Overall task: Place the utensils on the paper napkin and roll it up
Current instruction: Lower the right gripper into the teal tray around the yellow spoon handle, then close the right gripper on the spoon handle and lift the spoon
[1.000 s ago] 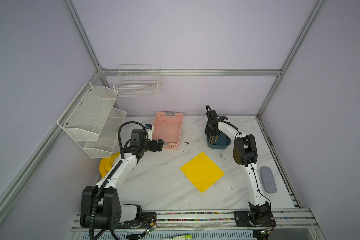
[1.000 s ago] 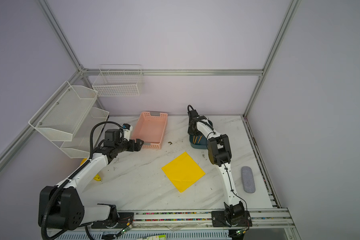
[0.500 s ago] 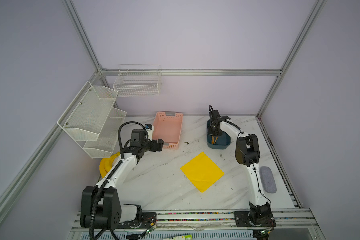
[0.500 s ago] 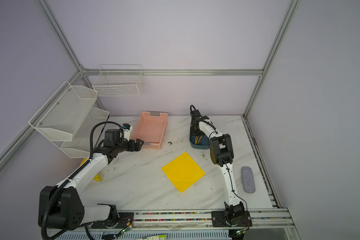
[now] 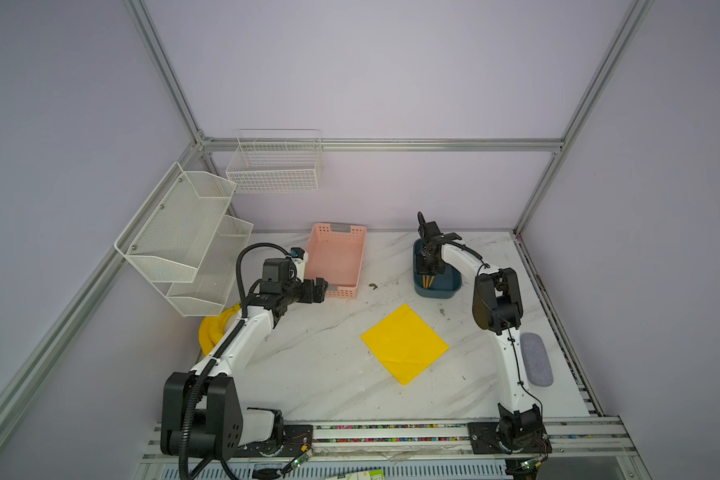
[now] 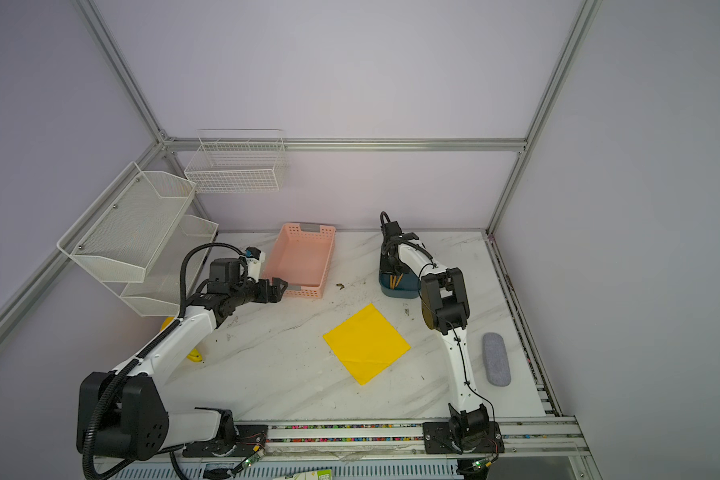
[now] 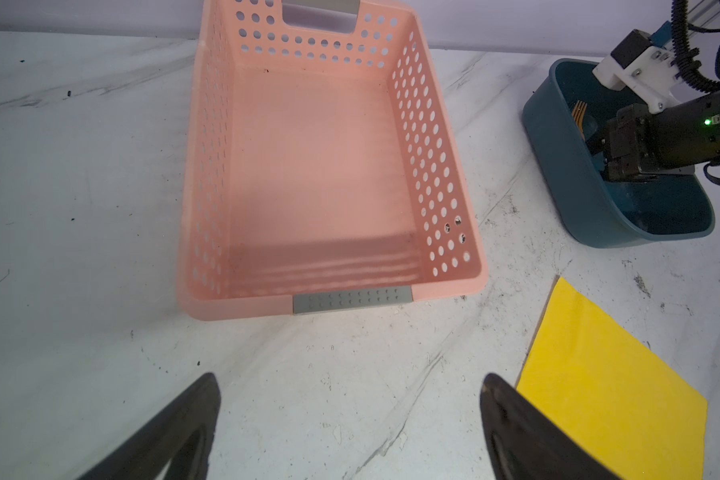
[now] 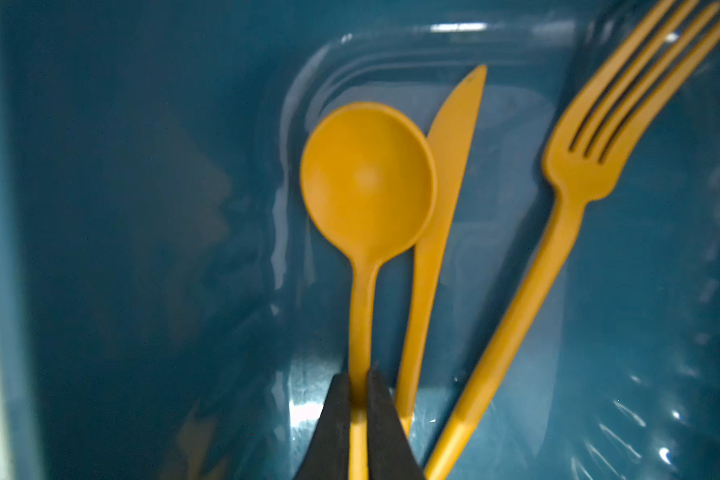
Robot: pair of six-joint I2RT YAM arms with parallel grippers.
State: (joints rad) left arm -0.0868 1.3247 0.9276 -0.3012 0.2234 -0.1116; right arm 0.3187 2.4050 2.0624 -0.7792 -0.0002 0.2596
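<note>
Three orange-gold utensils lie inside a dark blue bin [image 8: 100,208]: a round-bowled spoon [image 8: 366,178], a knife [image 8: 445,166] beside it and a fork [image 8: 578,166]. My right gripper [image 8: 358,382] reaches down into the bin [image 5: 437,289] and is shut on the spoon's handle. The bright yellow paper napkin [image 5: 404,343] lies flat and bare on the marble table, nearer the front than the bin. My left gripper [image 7: 350,376] hangs open and empty over the table, just in front of the pink basket [image 7: 321,166], with the napkin [image 7: 612,399] to one side.
The empty pink basket [image 5: 335,259] stands at the back centre. Yellow bananas [image 5: 215,328] lie under the left arm by white mesh shelves [image 5: 184,232]. A wire basket [image 5: 273,166] hangs on the back wall. A grey case [image 5: 536,365] lies by the right edge.
The right arm's wrist has shifted slightly to the right over the blue bin. The left arm has not moved.
</note>
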